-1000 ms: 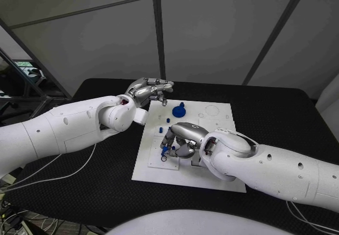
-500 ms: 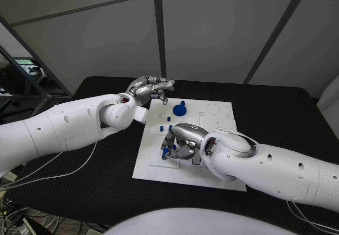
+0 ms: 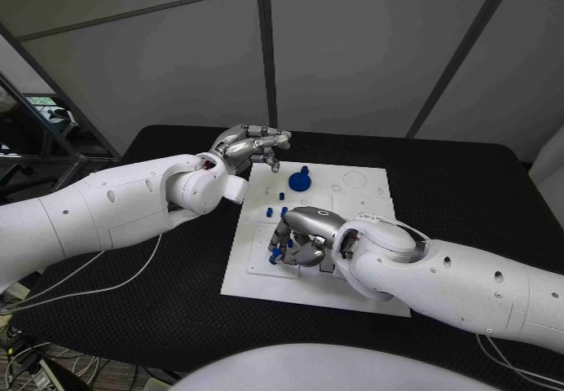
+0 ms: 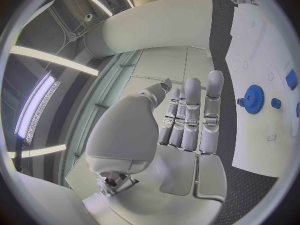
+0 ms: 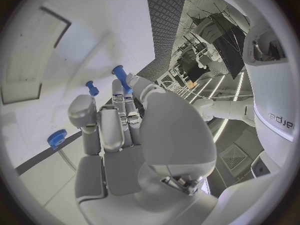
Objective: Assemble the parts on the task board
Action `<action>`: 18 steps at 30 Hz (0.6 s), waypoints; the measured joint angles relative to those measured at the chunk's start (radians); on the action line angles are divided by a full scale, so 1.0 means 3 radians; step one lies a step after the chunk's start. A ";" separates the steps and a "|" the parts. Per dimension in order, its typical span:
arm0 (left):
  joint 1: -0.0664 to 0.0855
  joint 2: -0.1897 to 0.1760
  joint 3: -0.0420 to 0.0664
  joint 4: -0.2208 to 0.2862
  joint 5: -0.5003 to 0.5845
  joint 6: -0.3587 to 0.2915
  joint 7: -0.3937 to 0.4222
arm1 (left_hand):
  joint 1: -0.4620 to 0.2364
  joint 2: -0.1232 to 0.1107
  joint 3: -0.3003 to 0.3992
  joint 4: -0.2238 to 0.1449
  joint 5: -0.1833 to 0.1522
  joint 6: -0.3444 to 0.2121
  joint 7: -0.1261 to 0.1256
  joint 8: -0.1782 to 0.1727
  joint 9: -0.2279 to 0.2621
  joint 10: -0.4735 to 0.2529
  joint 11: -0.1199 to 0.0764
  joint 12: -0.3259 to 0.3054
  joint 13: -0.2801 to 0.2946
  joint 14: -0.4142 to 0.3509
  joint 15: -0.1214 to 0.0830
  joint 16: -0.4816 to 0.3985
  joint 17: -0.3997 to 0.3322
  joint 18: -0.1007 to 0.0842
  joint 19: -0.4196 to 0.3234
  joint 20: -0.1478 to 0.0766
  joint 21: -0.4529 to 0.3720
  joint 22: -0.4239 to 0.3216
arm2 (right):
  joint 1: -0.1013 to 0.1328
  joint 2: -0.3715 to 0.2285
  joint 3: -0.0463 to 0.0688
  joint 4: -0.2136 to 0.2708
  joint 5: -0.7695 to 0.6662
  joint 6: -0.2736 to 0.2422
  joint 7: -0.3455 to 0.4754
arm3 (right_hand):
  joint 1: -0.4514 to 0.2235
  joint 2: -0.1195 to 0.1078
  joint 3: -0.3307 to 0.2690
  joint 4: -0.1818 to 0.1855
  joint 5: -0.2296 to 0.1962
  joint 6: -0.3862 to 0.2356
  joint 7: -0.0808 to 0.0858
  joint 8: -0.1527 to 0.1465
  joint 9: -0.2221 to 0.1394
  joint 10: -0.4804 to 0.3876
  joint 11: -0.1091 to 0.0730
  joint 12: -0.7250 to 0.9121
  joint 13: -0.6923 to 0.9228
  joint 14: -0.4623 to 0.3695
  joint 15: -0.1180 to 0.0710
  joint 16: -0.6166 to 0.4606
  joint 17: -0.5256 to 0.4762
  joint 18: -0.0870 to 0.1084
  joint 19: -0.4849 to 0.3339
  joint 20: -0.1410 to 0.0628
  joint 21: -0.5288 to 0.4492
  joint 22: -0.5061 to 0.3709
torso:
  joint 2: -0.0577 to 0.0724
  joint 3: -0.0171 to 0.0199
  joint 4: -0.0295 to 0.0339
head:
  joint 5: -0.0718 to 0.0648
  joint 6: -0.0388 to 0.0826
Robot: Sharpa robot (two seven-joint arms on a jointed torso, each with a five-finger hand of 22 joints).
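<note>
The white task board (image 3: 266,286) lies mid-table. My right hand (image 3: 303,239) is low over its near left part and pinches a small blue peg (image 3: 274,253) at its fingertips; the right wrist view shows the peg (image 5: 120,77) upright between the fingertips over the board (image 5: 44,60). A blue gear (image 3: 298,182) sits on the far part of the board, with small blue pegs (image 3: 282,196) standing near it. My left hand (image 3: 249,147) hovers off the board's far left corner, its fingers (image 4: 190,116) stretched out and holding nothing.
The black table (image 3: 470,183) surrounds the board. Another blue peg (image 5: 92,88) stands beside my right hand's fingers, and the gear well beyond them. From the left wrist the gear (image 4: 253,99) and a peg (image 4: 275,103) lie to the right of my left hand's fingers.
My right hand has sunk a little toward the board with the peg. The left hand has stayed in place.
</note>
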 measured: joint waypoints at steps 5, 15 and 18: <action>0.0000 -0.0001 0.0000 0.0001 0.0000 0.0001 0.0000 | 0.0000 0.0000 0.0000 0.0000 0.0000 0.0000 0.0000 0.0000 0.0000 0.0000 0.0000 0.0000 0.0000 0.0000 0.0000 0.0000 0.0000 0.0000 0.0000 0.0000 0.0000 0.0000 | -0.0006 0.0010 0.0000 -0.0014 -0.0033 0.0005 -0.0011 | 0.0001 0.0001 0.0000 0.0000 0.0000 -0.0001 -0.0001 0.0000 0.0001 0.0000 0.0000 0.0000 0.0000 0.0000 0.0000 0.0000 -0.0004 0.0000 0.0000 0.0000 0.0000 -0.0004 | -0.0001 0.0000 0.0000 | 0.0002 -0.0003; 0.0000 -0.0007 0.0000 0.0004 0.0000 0.0001 -0.0001 | 0.0000 0.0000 0.0000 0.0000 0.0000 0.0000 0.0000 0.0000 0.0000 0.0000 0.0000 0.0000 0.0000 0.0000 0.0000 0.0000 0.0000 0.0000 0.0000 0.0000 0.0000 0.0000 | -0.0010 0.0036 0.0003 -0.0041 -0.0152 0.0002 -0.0039 | 0.0001 0.0001 0.0000 0.0000 0.0066 -0.0010 -0.0011 -0.0004 0.0012 0.0000 0.0000 -0.0037 0.0000 0.0000 0.0000 0.0000 -0.0004 0.0000 -0.0012 -0.0012 0.0000 -0.0016 | -0.0001 0.0000 -0.0001 | 0.0003 -0.0004; 0.0000 -0.0007 0.0000 0.0004 0.0000 0.0001 -0.0002 | 0.0000 0.0000 0.0000 0.0000 0.0000 0.0000 0.0000 0.0000 0.0000 0.0000 0.0000 0.0000 0.0000 0.0000 0.0000 0.0000 0.0000 0.0000 0.0000 0.0000 0.0000 0.0000 | -0.0011 0.0045 0.0003 -0.0044 -0.0177 0.0003 -0.0039 | -0.0011 -0.0011 0.0004 -0.0005 0.0098 -0.0092 0.0047 -0.0062 0.0010 -0.0050 0.0050 -0.0075 -0.0005 0.0000 0.0000 0.0000 -0.0012 0.0000 -0.0031 0.0006 0.0000 -0.0032 | -0.0001 -0.0001 -0.0002 | 0.0003 -0.0004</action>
